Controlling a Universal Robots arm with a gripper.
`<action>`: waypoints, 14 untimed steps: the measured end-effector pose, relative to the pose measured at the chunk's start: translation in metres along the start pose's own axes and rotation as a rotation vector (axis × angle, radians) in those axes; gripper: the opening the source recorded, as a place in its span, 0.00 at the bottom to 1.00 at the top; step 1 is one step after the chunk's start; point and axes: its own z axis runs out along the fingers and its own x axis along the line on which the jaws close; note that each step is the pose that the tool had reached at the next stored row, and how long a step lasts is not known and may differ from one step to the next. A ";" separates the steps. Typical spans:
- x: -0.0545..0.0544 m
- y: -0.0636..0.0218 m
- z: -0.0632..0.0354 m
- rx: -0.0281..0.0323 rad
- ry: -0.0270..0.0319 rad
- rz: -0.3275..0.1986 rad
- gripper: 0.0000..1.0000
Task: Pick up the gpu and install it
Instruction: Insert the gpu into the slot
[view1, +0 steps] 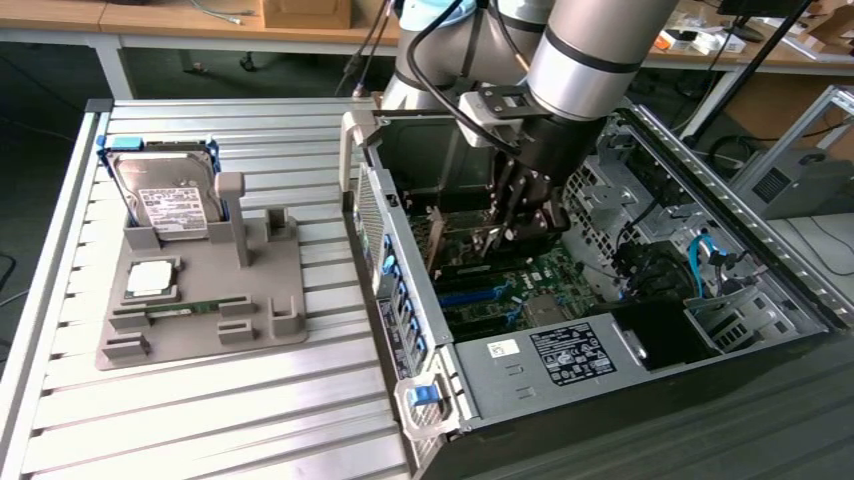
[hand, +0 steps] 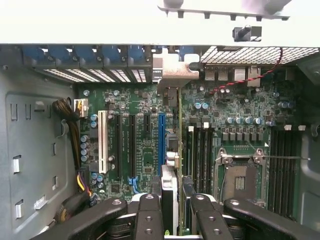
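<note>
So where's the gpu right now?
The gpu is inside the open computer case at the exterior view's right, held edge-on by the end effector over the motherboard, beside the blue slot.

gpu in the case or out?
In: gpu stands on edge over the motherboard slots, gripper clamped on it. Seated: cannot tell.

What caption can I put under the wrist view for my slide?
Claw gripping the gpu edge-on over the motherboard.
</note>
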 end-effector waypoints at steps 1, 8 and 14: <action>0.000 0.0002 0.0011 0.0000 0.0001 0.000 0.27; 0.001 0.0013 0.0090 0.0000 0.0000 0.000 0.27; 0.001 0.0024 0.0141 0.0000 0.0000 0.000 0.27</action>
